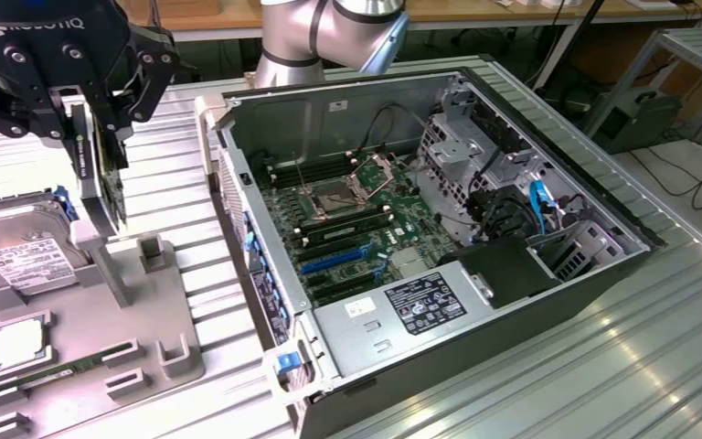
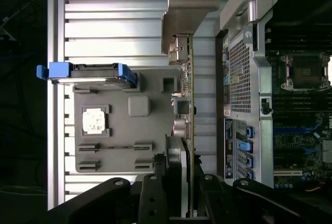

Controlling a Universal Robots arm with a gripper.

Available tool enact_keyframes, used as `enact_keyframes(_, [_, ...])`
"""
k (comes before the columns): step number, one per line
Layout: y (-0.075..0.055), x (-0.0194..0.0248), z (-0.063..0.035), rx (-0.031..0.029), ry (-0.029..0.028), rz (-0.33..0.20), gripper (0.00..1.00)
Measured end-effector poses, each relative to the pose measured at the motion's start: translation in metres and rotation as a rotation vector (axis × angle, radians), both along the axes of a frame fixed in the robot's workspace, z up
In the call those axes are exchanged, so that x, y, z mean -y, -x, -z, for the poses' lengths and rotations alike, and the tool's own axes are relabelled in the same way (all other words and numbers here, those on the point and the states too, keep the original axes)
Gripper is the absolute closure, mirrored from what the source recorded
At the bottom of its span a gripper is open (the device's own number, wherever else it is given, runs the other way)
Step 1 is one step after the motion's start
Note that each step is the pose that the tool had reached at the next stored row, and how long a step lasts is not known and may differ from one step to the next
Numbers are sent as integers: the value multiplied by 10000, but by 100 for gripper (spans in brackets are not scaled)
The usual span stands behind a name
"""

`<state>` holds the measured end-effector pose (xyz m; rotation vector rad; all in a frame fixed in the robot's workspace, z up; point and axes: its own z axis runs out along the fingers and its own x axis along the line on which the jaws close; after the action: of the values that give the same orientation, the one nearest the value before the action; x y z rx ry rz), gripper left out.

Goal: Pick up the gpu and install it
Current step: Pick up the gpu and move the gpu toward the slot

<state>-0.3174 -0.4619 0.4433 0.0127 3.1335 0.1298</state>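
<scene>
Pincer (image 1: 98, 128) is up in the exterior view's upper left, clamped on the gpu (image 1: 107, 197), fingers (image 2: 155, 198) pressing both faces. The card hangs upright on edge, its black cooler face toward the exterior view's left. Its lower end sits right over the grey holder (image 1: 120, 320) at lower left; whether it touches or is clear, I can't tell. The hard drive (image 1: 15, 251) leans in the holder just beside it, on the exterior view's left, blue clips on its sides. A CPU (image 1: 15, 346) lies flat lower down in the same holder. The open case (image 1: 326, 119) fills the middle of the frame on the ribbed counter (image 1: 570, 366), motherboard (image 1: 351, 229) exposed, well apart from the card.
</scene>
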Motion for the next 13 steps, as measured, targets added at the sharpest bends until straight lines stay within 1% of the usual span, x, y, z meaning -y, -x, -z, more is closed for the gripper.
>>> enact_keyframes(3, [-28,0,0,0,0,0,72])
enact_keyframes(6, [-88,0,0,-1,0,1,72])
enact_keyframes(13, [-291,0,0,-2,-1,0,72])
